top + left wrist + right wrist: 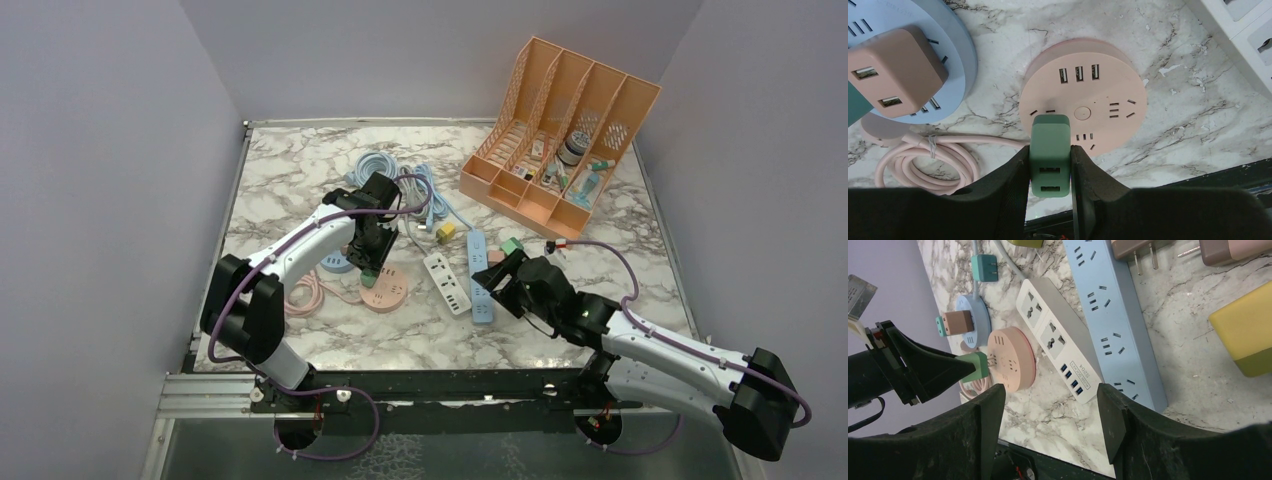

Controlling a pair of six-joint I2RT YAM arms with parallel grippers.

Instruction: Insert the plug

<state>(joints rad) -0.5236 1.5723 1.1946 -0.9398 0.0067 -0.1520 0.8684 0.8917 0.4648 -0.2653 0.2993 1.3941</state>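
Left gripper (1049, 152) is pinched narrow on the green plug (1049, 131), which sits over the left rim of the pink round hub (1098, 95). Over by the strips, the right gripper (1050, 390) gapes wide above the marble table (300, 170), holding nothing.

I count two round hubs, the second being the blue round hub (955, 45), and two long ones: the white strip (1058, 337) and the blue strip (1110, 315).

At the back, the orange organiser (560, 130) has four slots holding small bits too tiny to name.

Only the right wrist view shows the plug's prongs, bare against the pink face.
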